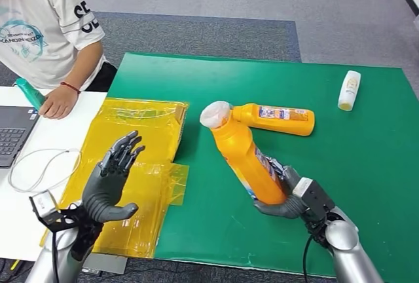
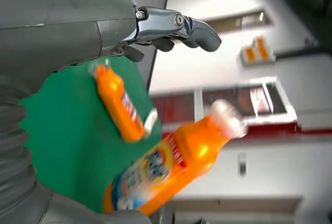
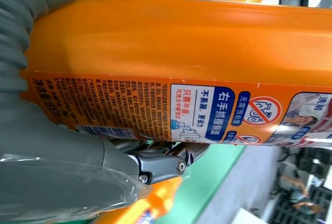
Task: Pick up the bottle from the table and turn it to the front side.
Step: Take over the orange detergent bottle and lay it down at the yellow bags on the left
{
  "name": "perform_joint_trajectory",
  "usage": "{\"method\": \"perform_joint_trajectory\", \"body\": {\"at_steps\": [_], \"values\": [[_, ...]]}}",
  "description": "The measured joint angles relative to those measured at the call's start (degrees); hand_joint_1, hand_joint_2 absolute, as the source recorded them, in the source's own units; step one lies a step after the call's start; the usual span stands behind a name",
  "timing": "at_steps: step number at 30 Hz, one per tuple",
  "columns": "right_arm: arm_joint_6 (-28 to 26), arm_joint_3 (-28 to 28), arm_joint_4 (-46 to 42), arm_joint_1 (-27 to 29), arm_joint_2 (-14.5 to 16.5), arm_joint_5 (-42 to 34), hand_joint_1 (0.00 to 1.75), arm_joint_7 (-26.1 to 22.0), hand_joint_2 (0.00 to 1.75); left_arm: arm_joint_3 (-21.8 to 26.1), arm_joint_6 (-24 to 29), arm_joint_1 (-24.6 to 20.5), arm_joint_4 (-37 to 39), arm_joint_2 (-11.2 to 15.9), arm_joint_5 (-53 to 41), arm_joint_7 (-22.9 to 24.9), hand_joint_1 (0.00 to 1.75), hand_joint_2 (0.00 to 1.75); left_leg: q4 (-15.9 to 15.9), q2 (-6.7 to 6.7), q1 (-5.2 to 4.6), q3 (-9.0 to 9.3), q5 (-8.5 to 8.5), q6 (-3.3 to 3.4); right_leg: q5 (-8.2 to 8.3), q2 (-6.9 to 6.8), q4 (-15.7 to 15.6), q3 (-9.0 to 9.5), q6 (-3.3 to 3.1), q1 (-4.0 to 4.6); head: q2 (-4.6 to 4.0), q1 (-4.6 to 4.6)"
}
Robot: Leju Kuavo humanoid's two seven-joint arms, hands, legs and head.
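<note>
Head view: the right hand (image 1: 285,194), at lower right of the frame, grasps the base of a large orange bottle (image 1: 244,156), which tilts up and to the left with its white cap (image 1: 216,114) near the frame's centre. The bottle appears lifted off the green mat (image 1: 346,165), so the pick-up looks done; the turn to the front side remains to be finished, as far as can be judged. Right wrist view shows fine print and a barcode on the label (image 3: 156,112), suggesting the back side faces that camera. The left hand (image 1: 111,178), at lower left, is raised above the yellow plastic sheet (image 1: 143,129), fingers spread and holding nothing, palm toward the bottle. A second orange bottle (image 1: 274,119) lies flat on the mat just beyond the cap. A small white bottle (image 1: 349,90) lies at upper right. A person's hand (image 1: 58,101) rests at upper left.
</note>
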Motion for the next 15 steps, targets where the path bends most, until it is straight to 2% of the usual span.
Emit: {"method": "perform_joint_trajectory", "body": {"at_steps": [3,5,10,15], "values": [[-0.19,1.6,0.07,-1.93,0.88,1.73,1.75,-0.36,1.75,-1.47,-7.19,-4.68,6.17,0.85,3.26,-0.02,0.0,1.75,0.0,0.0,0.0,-0.01,0.06,0.0,0.05,0.0,0.01,0.01,0.01,0.0,0.01,-0.01],[-0.47,3.21,0.13,-3.16,1.38,2.63,1.75,-0.47,1.75,-2.63,-9.97,-7.69,10.03,1.23,4.43,-0.02,0.0,1.75,0.0,0.0,0.0,-0.01,0.08,0.0,0.07,0.0,0.01,0.01,0.02,-0.01,0.01,0.0],[-1.82,7.31,0.03,-4.91,2.15,4.26,1.75,-1.04,1.75,-5.01,-10.21,-12.78,17.07,2.2,4.52,-0.02,0.0,1.75,0.0,0.0,0.0,-0.02,0.08,0.0,0.07,-0.01,0.01,0.0,0.02,-0.01,0.01,-0.02],[-5.45,10.64,-1.22,-5.05,2.49,9.0,1.75,-1.52,1.75,-6.59,-10.11,-14.93,19.06,2.99,5.34,0.13,0.0,1.75,0.0,0.0,0.0,-0.05,0.08,-0.01,0.06,0.0,0.01,-0.04,0.01,-0.01,-0.01,-0.02]]}}
